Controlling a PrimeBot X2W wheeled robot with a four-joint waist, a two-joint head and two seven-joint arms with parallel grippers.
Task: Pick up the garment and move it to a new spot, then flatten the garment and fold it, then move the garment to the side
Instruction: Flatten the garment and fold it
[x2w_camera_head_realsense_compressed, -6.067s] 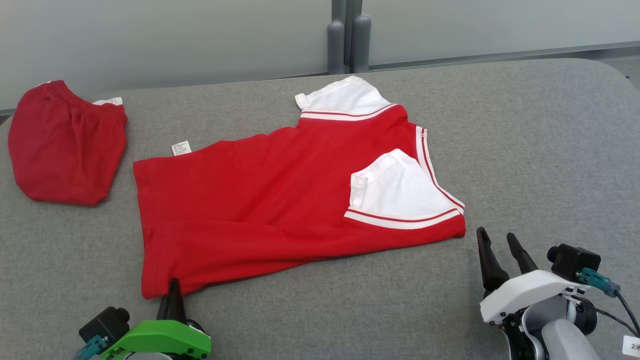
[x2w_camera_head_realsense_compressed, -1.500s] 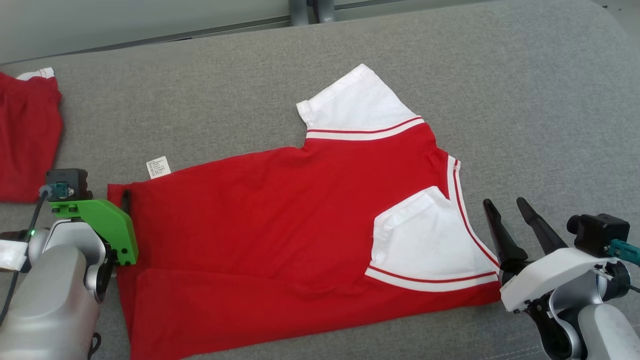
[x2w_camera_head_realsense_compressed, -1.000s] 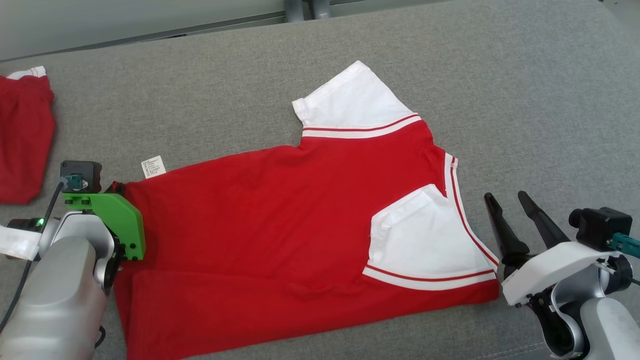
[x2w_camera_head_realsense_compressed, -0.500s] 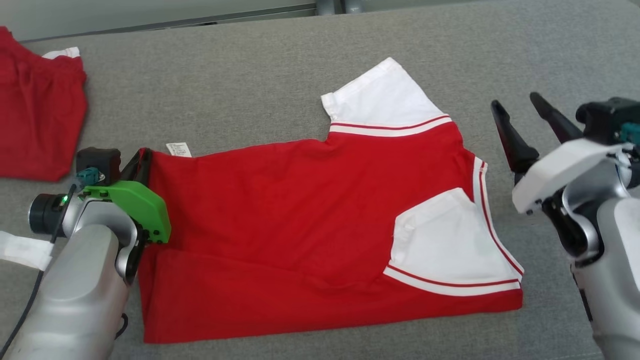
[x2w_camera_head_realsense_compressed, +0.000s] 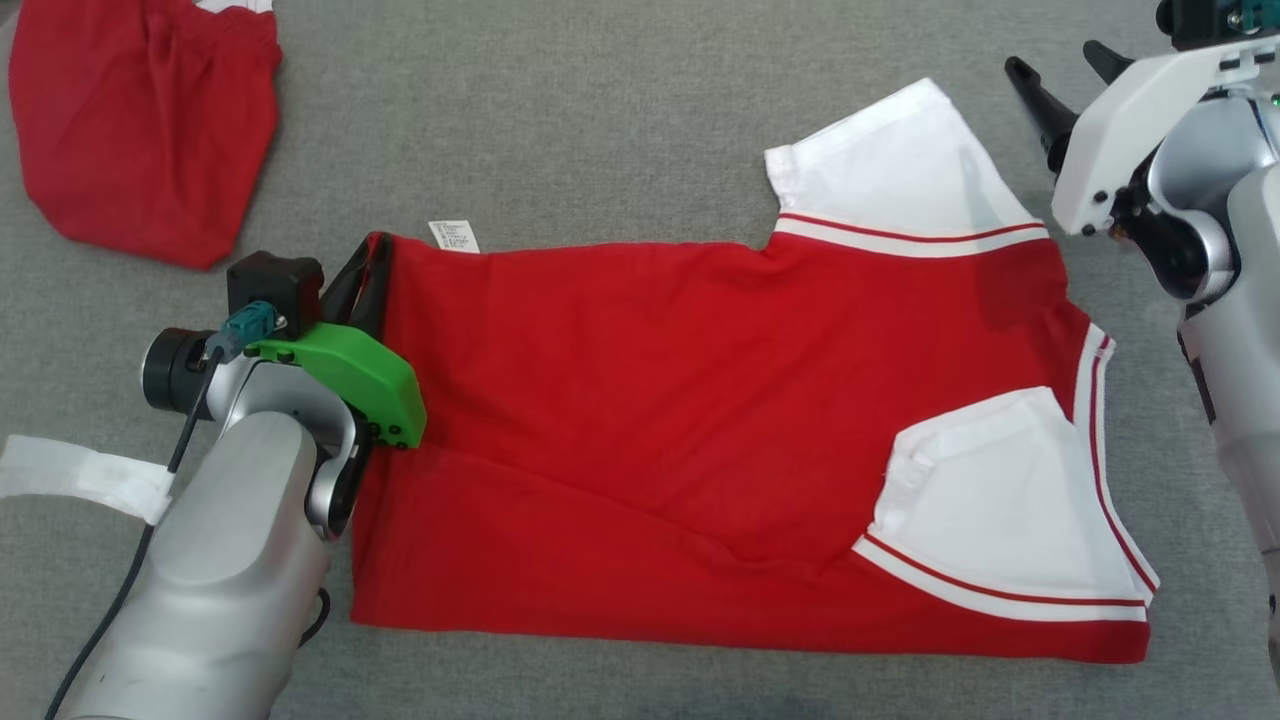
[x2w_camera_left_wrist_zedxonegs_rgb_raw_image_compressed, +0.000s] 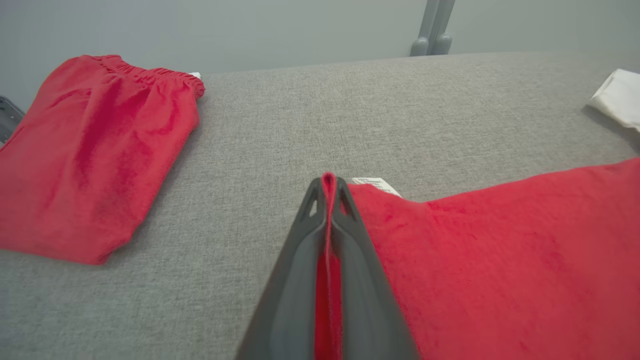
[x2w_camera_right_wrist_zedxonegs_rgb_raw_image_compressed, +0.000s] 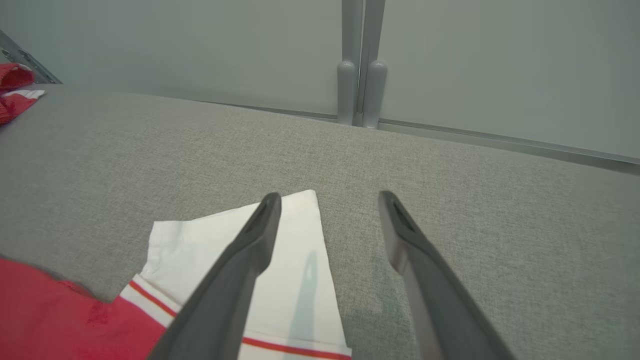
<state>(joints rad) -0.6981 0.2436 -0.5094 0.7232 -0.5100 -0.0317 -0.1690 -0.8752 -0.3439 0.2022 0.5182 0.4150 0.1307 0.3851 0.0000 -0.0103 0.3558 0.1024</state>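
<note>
Left of the garment (x2w_camera_head_realsense_compressed: 680, 400), red shorts (x2w_camera_head_realsense_compressed: 140, 120)

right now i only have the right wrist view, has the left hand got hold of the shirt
observer: yes, the left hand is shut on a hem corner of the red shirt, right beside its white care label
operator: is it lying spread flat
observer: not fully, the near sleeve lies folded in on top of the red body
operator: anything else around
observer: red shorts lie apart from the shirt, out past the left hand
</note>
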